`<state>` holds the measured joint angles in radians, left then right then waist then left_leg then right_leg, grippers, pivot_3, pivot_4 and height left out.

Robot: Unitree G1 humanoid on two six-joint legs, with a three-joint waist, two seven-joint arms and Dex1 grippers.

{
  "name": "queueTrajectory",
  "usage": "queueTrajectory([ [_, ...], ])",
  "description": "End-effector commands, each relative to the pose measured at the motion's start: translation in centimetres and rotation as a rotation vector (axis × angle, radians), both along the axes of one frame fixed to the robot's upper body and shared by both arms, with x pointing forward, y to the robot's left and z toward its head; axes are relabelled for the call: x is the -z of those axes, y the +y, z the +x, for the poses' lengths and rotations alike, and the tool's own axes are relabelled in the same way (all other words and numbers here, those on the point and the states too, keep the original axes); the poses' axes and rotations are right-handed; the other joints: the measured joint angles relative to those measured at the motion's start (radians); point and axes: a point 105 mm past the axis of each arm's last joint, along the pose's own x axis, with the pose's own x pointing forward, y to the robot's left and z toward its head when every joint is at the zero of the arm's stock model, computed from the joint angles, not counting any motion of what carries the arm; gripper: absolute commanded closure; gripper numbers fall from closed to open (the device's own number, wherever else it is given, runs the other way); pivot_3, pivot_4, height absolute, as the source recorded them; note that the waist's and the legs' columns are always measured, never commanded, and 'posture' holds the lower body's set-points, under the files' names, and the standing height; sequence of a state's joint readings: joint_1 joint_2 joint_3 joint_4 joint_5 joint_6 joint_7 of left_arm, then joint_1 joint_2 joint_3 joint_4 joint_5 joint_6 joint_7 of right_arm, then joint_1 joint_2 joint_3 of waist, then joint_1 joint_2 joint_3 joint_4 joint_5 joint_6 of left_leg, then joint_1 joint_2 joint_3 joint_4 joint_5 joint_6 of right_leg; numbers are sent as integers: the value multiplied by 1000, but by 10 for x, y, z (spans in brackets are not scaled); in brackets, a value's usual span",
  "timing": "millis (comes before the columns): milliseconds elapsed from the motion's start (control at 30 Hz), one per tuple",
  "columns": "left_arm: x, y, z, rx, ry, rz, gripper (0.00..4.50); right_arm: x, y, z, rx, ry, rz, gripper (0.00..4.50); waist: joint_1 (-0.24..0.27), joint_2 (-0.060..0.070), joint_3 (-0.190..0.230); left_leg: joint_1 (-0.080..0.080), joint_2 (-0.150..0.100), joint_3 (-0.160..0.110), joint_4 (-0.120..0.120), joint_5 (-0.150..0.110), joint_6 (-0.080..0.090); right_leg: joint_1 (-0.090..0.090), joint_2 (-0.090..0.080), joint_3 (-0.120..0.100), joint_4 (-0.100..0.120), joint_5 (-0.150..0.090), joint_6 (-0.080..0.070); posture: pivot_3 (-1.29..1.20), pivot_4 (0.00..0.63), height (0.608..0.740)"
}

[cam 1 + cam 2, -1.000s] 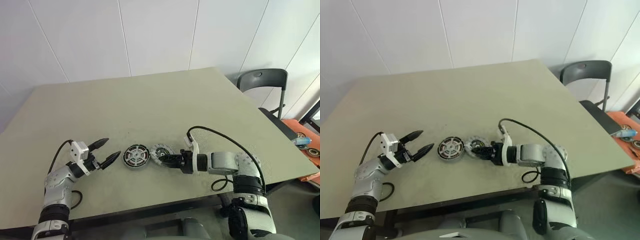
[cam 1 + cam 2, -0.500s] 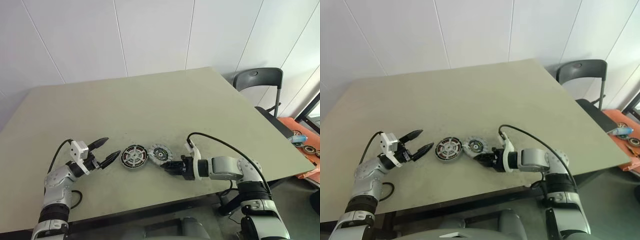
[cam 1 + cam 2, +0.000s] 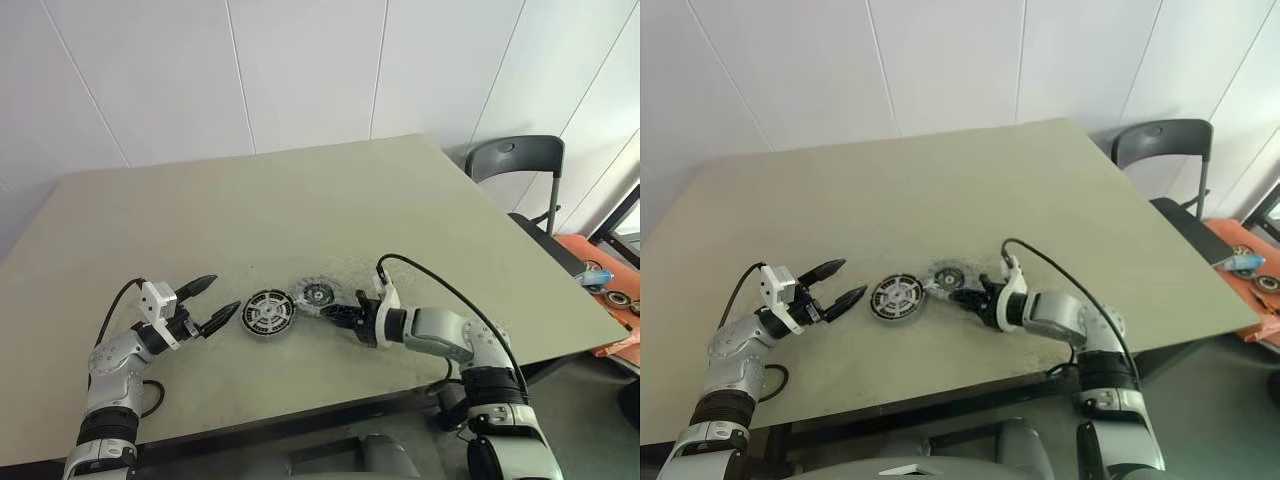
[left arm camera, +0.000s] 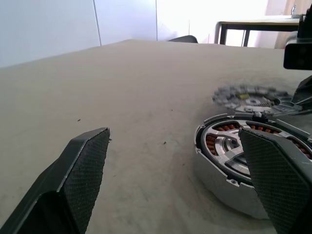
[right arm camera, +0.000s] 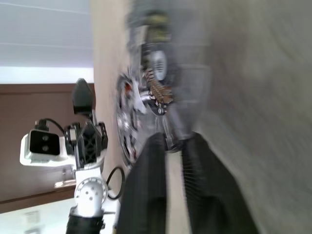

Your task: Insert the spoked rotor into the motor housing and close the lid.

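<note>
The silver spoked rotor [image 3: 270, 312] lies inside the motor housing [image 4: 224, 187], and copper coils show between its spokes. Just to the right of it on the table lies the grey notched lid [image 3: 316, 295], blurred by motion. My right gripper [image 3: 328, 313] is shut, low over the table, with its tips at the lid's near edge. I cannot tell whether they pinch that edge. From the right wrist, the closed fingers [image 5: 146, 165] point at the lid and housing. My left gripper [image 3: 225, 293] stands open just left of the housing, with nothing between its fingers.
The olive table [image 3: 300, 200] is wide, and its front edge runs close behind both arms. A dark folding chair [image 3: 515, 160] stands past the table's right corner. An orange bin with parts [image 3: 605, 280] sits lower at the far right.
My right gripper has shut and moved in and down to the lid's near edge. The lid has slid slightly away and is blurred. The left arm has not moved.
</note>
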<state>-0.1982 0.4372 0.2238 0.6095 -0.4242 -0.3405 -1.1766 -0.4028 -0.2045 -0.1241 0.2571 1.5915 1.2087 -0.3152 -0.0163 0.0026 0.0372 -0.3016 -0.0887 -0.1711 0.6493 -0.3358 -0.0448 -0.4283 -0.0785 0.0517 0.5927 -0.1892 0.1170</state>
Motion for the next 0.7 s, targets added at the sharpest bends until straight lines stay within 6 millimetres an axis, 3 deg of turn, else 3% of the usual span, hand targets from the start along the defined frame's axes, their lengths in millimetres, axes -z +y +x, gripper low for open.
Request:
queueTrajectory([
  [33, -11, 5, 4, -8, -49, 19, 0, -14, 1, 17, 20, -150, -97, 4487, 2, 0, 0, 0, 0, 0, 0, 0, 0, 1, 0, 0, 0, 0, 0, 0, 0, 740],
  [167, -11, 5, 4, -8, -49, 19, 0, -25, 3, 26, 1, -297, -166, 4487, 3, 0, 0, 1, 0, -1, 0, 0, 0, 1, 1, 0, 0, 0, 0, 0, 0, 740],
  [300, -11, 5, 4, -7, -48, 22, 0, -34, 14, 21, -144, -546, -323, 4487, 3, 0, 0, 0, 0, 0, 0, 0, 0, -1, 0, 0, -1, 0, 0, 0, 0, 740],
  [433, -11, 6, 3, -8, -49, 23, 0, -27, 17, 14, -292, -766, -505, 4487, 4, 0, 0, -1, 0, 0, 0, 0, 0, -1, 0, -1, -1, 0, 0, 0, 0, 740],
  [700, -11, 9, 4, -16, -49, 26, 0, -25, 18, 8, -494, -1143, -701, 4487, 5, 0, 0, -1, 0, 0, 0, 0, 0, 0, 0, -1, -2, 0, 0, 0, 0, 740],
])
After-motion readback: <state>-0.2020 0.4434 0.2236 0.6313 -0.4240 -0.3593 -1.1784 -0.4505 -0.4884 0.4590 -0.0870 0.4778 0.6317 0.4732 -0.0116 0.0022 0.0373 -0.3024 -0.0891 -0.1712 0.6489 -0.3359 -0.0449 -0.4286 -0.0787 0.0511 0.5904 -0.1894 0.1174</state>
